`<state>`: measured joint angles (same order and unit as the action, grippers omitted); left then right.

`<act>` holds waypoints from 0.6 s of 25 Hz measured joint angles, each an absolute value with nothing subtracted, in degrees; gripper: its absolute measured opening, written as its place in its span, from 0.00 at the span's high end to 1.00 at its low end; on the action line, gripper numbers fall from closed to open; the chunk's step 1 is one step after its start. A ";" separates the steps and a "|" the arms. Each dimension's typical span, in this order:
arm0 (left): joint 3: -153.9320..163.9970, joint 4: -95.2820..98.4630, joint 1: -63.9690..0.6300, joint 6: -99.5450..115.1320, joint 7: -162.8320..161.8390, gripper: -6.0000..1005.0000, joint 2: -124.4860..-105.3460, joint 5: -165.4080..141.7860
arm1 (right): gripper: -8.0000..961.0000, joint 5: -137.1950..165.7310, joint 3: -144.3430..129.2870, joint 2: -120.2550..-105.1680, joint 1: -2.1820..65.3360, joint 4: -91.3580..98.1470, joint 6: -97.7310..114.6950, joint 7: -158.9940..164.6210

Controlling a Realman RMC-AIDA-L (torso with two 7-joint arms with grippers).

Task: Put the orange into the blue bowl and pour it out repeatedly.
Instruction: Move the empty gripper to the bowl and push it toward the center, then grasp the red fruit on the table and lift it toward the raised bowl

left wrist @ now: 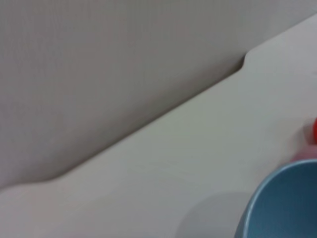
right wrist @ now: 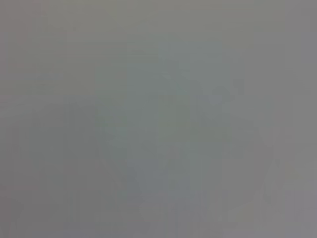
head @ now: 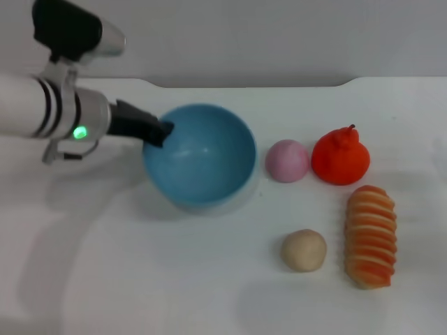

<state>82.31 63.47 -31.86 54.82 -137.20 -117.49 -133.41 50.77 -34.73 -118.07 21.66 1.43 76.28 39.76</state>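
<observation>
The blue bowl (head: 202,159) is held up left of centre over the white table, empty, its opening tipped slightly towards me. My left gripper (head: 159,132) reaches in from the left, and its black fingers clamp the bowl's left rim. The orange (head: 340,159), red-orange with a small stem nub, lies on the table to the right of the bowl, apart from it. In the left wrist view, part of the bowl (left wrist: 285,206) fills one corner and a sliver of the orange (left wrist: 314,132) shows at the edge. My right gripper is out of view, and its wrist view shows only plain grey.
A pink ball (head: 287,160) lies between the bowl and the orange. A beige ball (head: 304,250) and an orange-and-cream striped loaf (head: 371,235) lie nearer to me on the right. A grey wall closes off the table's far edge (head: 251,86).
</observation>
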 joint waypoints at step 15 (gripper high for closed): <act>77.17 68.03 -37.80 60.73 -142.52 0.99 -117.78 -142.13 | 0.41 105.57 -35.25 -117.77 26.64 45.76 67.01 99.94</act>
<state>77.17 68.03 -37.80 60.73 -142.52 -117.78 -142.13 105.57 -35.25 -117.77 26.64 45.76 67.01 99.95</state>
